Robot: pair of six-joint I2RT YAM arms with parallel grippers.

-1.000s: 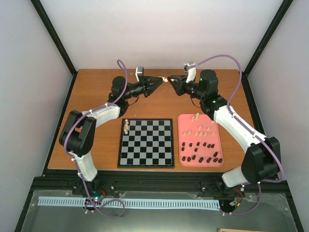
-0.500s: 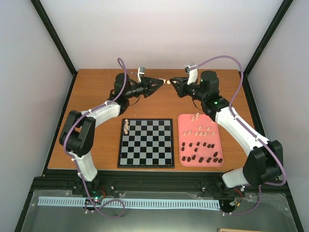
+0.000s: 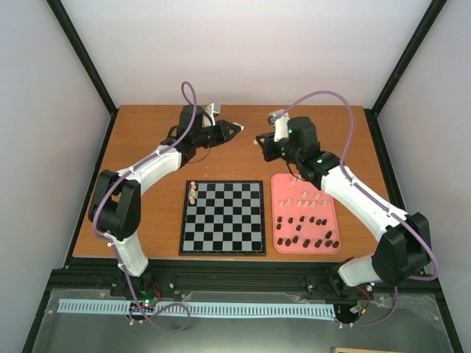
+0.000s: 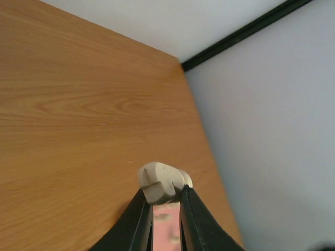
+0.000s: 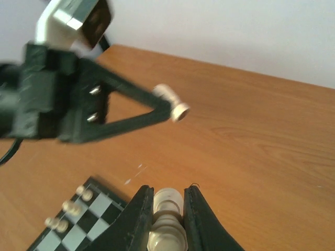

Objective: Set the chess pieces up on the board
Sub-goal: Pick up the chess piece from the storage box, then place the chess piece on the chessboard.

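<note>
Top view: bright, even, diffuse light from above. White walls bounce it, no glare. Only soft, faint shadows under my arms on the surface [image 3: 147,154]. Frame posts splay outward, so wide-angle lens.
Left wrist: wood grain sharp. My left tool [image 4: 163,194] reads as a near-black silhouette. Cream piece [image 4: 158,181] in it is slightly soft, shaded underneath.
Right wrist: worst of the three, background smeared. My left tool and its camera housing [image 5: 78,18] are blurred, pale piece [image 5: 167,222] in my right tool [image 5: 167,192] is only slightly soft, board [image 5: 89,225] corner mushy.
</note>
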